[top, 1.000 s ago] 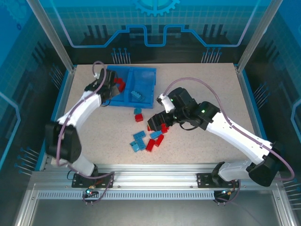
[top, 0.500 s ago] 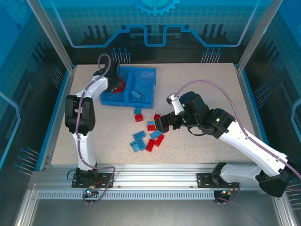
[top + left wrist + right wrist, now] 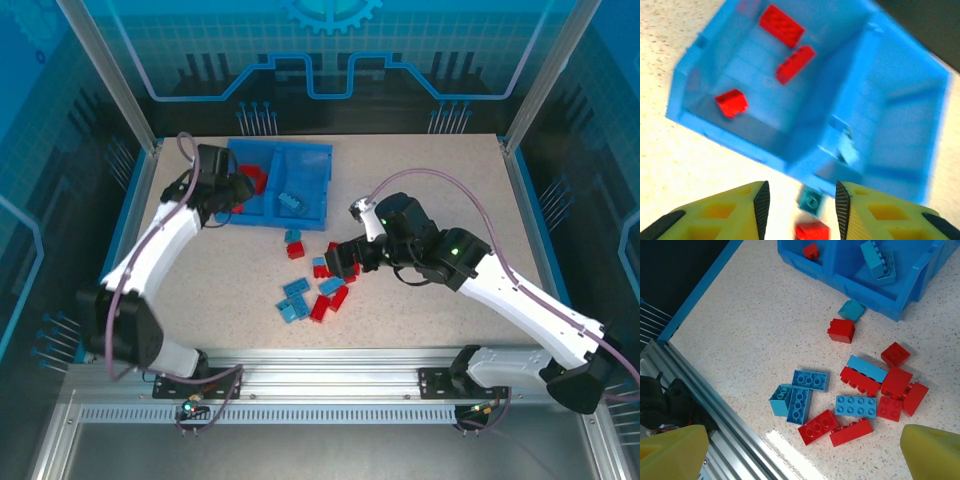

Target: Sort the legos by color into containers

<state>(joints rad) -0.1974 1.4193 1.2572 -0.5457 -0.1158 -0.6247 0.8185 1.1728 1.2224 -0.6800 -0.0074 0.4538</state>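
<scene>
Blue tray (image 3: 900, 107), three red bricks (image 3: 782, 26) inside, fingers (image 3: 761, 206) parted

Tray (image 3: 312, 182): blue plastic, smooth, bit shiny.
Legos (image 3: 855, 406): hard plastic, red and blue, smooth, shiny, bumpy tops.
Table (image 3: 765, 330): pale speckled top, matt, looks a bit grainy; one bright glare spot near edge.
Rail (image 3: 320, 385): grey metal, grooved, dull shine.
Arms (image 3: 520, 290): white plastic shells, smooth, glossy.
Left gripper (image 3: 800, 200): yellow plastic, matt; pads (image 3: 761, 205) black, ribbed.
Cable (image 3: 450, 185): smooth, soft-looking.
</scene>
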